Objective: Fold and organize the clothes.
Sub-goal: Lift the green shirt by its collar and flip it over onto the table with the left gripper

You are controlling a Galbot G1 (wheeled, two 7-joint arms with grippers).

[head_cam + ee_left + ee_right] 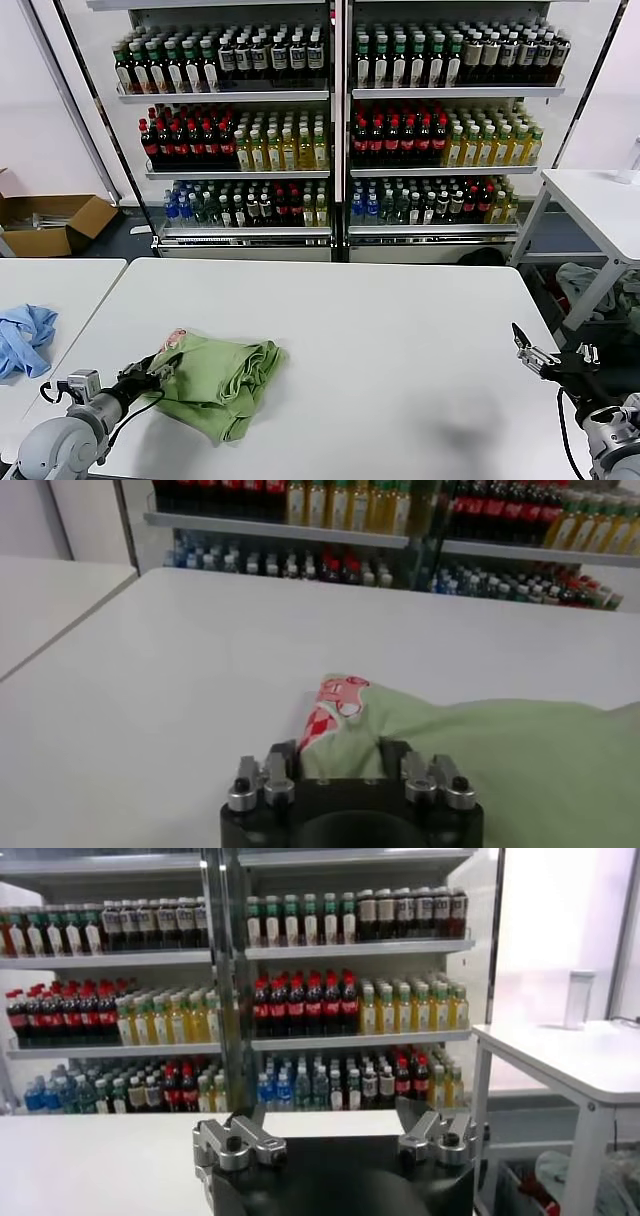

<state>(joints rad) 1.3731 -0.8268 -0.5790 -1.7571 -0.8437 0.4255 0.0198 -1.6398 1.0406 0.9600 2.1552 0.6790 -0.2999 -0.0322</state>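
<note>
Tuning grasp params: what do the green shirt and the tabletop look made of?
Green shirt: soft woven or knit fabric, likely cotton, matte; it bunches in limp folds, with a red-and-white print at the edge between the left gripper's fingers. Tabletop: hard, smooth white surface, maybe laminate; faint sheen, no texture visible.

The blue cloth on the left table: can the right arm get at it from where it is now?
Probably not. The right claw hangs above the table's right edge, while the blue cloth lies on the neighbouring table, beyond the green clothes and the left claw.
</note>
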